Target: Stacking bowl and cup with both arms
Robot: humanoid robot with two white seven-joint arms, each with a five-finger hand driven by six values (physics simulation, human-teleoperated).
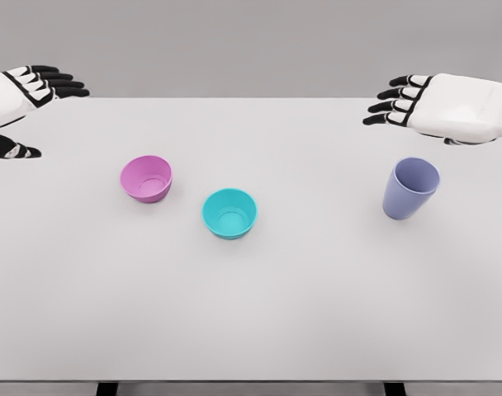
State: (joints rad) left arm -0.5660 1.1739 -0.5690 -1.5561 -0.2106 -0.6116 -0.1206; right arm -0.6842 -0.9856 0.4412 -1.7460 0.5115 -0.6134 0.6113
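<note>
Three vessels upright on the white worktop [251, 330], mouths up, none touching another.

- Pink bowl [147, 178]: left of centre, nearest the left hand.
- Teal bowl [230, 214]: near the middle, just right of and nearer the camera than the pink one; close beside it but apart.
- Lavender cup [410, 188]: well apart on the right, taller and narrower than the bowls, below the right hand.

Contents: all three appear empty; inner floors of both bowls visible and bare. Cup interior only partly seen, nothing showing inside.

Left hand [28, 95]: at the upper left edge, over the far left corner of the worktop, fingers extended toward the middle, thumb apart lower down. Released, grasping nothing.

Right hand [437, 106]: at the upper right, above and behind the cup, fingers extended and lightly bent toward the middle. Released, grasping nothing, not in contact with the cup.

Reading of the layout: bowls on the left arm's side, cup on the right arm's side, so probably one item per arm, which suits a two-arm stack. Both hands raised and clear, palms roughly inward, likely a ready pose before reaching. Stacking not yet begun. Likely order, given the shapes: one bowl nested in the other, cup set inside last; narrow cup base judged easier to tip.
</note>
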